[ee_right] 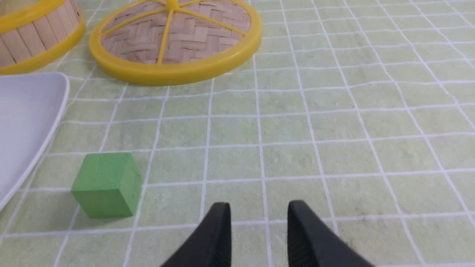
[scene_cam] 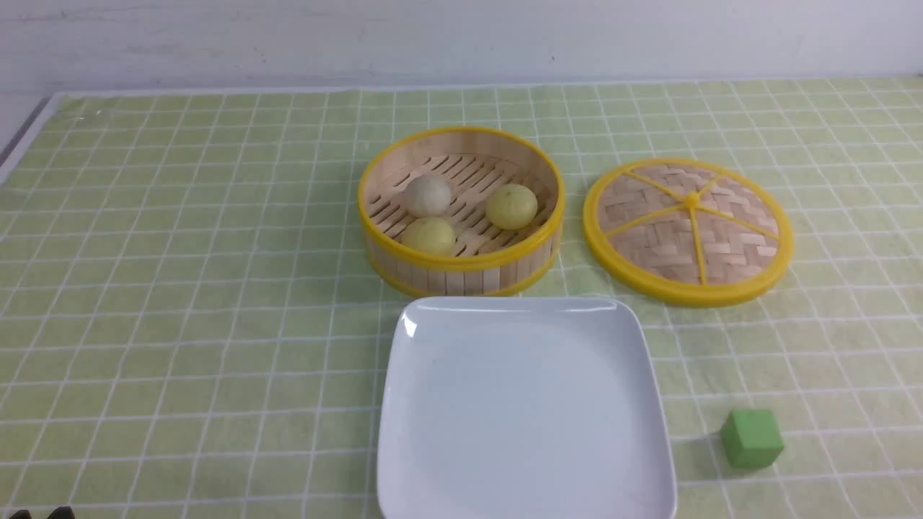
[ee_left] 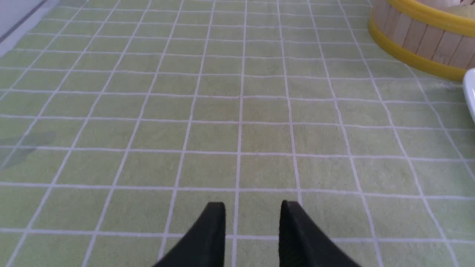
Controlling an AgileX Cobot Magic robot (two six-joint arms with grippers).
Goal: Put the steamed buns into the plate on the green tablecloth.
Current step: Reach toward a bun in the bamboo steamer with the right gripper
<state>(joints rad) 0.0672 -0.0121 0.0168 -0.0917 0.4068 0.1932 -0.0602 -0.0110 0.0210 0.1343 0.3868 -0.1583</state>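
Sitting inside the round slatted bamboo steamer basket with yellow rims [scene_cam: 461, 277] are all three small dome-shaped steamed buns [scene_cam: 428, 236]. The greyish-white bun [scene_cam: 427, 196] is at the far left of the slatted floor. One pale yellow bun [scene_cam: 511, 206] is to its right. The second pale yellow bun [scene_cam: 433, 238] lies against the near wall, close under the grey one; I cannot tell whether those two touch.

The large glossy white square plate with rounded corners [scene_cam: 526, 411] lies on the near side of the basket, its far rim just beside the basket's base. Its face is bare white glaze.

The round woven bamboo lid with yellow rim and spokes [scene_cam: 689, 231] lies flat to the right of the basket, a narrow strip of cloth between them. A small green cube [scene_cam: 751, 437] stands off the plate's near right corner, apart from it.

Everything rests on the light yellow-green tablecloth with thin white grid lines [scene_cam: 180, 288]. Its far and left edges show against white. A wide stretch of cloth lies open left of basket and plate, and a narrower one right of lid and cube.

The left gripper [ee_left: 253, 207] is over bare cloth, black fingers spread and nothing between them, well apart from the basket. The right gripper [ee_right: 259, 205] is likewise spread and holds nothing. The cube is near it, on the plate's side.
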